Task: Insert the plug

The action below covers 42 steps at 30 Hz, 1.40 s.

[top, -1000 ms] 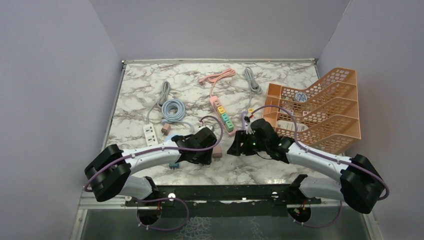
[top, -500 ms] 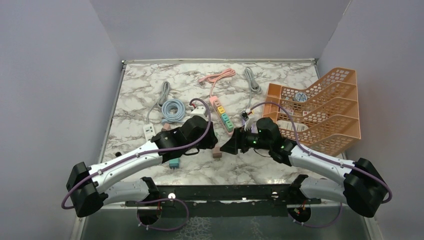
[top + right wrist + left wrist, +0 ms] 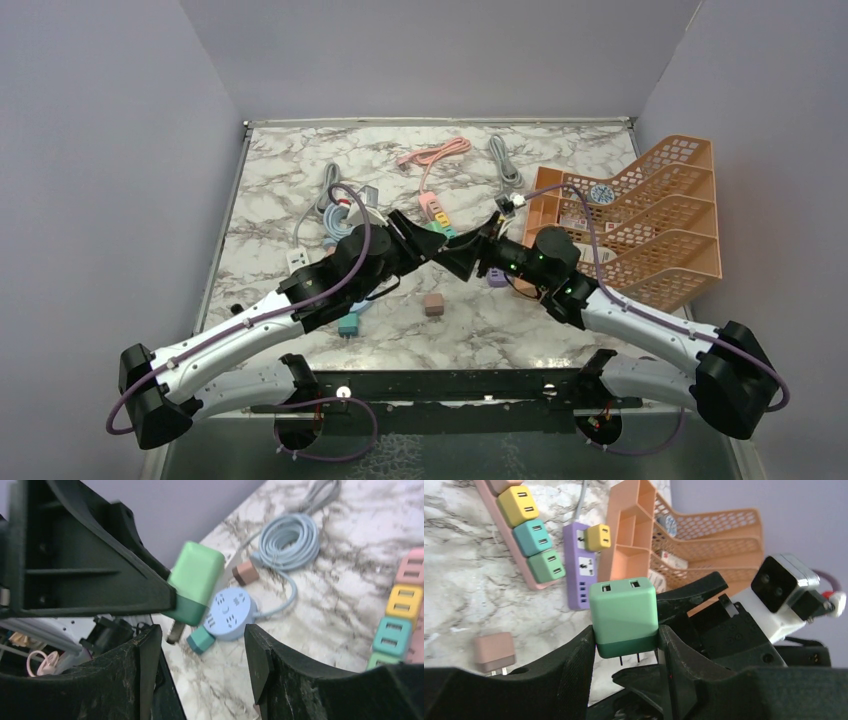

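My left gripper (image 3: 624, 640) is shut on a green plug adapter (image 3: 624, 617), light green above, darker green at the prong end, with two thin prongs pointing down toward the wrist. It is held in the air above the table's middle (image 3: 415, 238). My right gripper (image 3: 202, 635) is open and empty, pointing at the left gripper from the right (image 3: 462, 255). The green adapter (image 3: 195, 582) hangs just beyond its fingertips, not between them. A pink power strip (image 3: 519, 530) with coloured cubes and a purple strip (image 3: 581, 575) lie on the marble below.
An orange wire rack (image 3: 640, 215) stands at the right. A round blue socket (image 3: 230, 612) with a coiled blue cable (image 3: 290, 542), a white strip (image 3: 300, 262), a teal plug (image 3: 348, 324) and a brown-pink plug (image 3: 433, 304) lie on the table. A yellow adapter (image 3: 598, 536) sits in the purple strip.
Both arms have risen from the table's near part and moved farther back. The two grippers now face each other tip to tip in the air. The brown-pink plug stays on the table.
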Motion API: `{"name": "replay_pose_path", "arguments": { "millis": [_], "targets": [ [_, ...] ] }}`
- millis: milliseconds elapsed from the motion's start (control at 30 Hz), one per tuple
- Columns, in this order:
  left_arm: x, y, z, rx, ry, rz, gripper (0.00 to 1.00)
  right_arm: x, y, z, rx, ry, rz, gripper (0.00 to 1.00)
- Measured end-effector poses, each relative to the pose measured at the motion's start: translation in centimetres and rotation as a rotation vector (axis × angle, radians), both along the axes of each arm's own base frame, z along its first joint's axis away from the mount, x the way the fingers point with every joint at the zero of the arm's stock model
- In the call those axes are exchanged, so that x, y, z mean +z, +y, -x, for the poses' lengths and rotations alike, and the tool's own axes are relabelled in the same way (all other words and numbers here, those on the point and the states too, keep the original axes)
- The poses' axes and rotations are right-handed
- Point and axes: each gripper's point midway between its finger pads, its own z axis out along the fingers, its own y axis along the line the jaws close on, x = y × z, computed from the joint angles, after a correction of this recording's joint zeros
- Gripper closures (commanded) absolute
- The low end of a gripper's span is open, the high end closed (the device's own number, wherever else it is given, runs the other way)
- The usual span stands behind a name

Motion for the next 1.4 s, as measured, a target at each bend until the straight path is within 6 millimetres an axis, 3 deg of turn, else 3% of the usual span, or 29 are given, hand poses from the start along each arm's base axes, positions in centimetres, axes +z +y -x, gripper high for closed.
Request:
{"name": "replay_pose_path", "arguments": {
  "millis": [133, 333, 467, 767, 967, 1133, 1267, 1400],
  "targets": [
    [1.3, -0.3, -0.6, 0.057, 0.021, 0.104, 0.58, 4.2, 0.4, -1.1, -0.025, -0.101, -0.065, 0.39],
    [4.0, -0.3, -1.2, 0.097, 0.009, 0.193, 0.55, 6.5, 0.5, -2.2, -0.071, -0.141, -0.117, 0.45],
    [4.2, -0.3, -1.2, 0.105, 0.021, 0.213, 0.53, 6.6, 0.4, -2.7, -0.101, -0.122, -0.132, 0.49],
    [4.8, 0.0, -1.5, 0.14, 0.045, 0.274, 0.4, 7.5, 1.2, -3.4, -0.119, -0.09, -0.161, 0.77],
    [5.2, 0.0, -1.0, 0.122, 0.044, 0.284, 0.21, 7.3, 1.3, -4.4, -0.155, -0.048, -0.174, 0.81],
    [5.2, 0.7, -0.7, 0.098, -0.02, 0.193, 0.04, 7.2, 1.4, -4.3, -0.157, -0.004, -0.184, 0.82],
    [6.7, 1.4, -0.4, 0.038, -0.139, 0.08, 0.01, 7.3, 1.3, -4.0, -0.151, 0.045, -0.184, 0.83],
    [8.7, 2.0, 1.0, -0.088, -0.286, -0.042, 0.01, 8.0, 0.9, -2.4, -0.105, 0.08, -0.194, 0.83]
  ]
}}
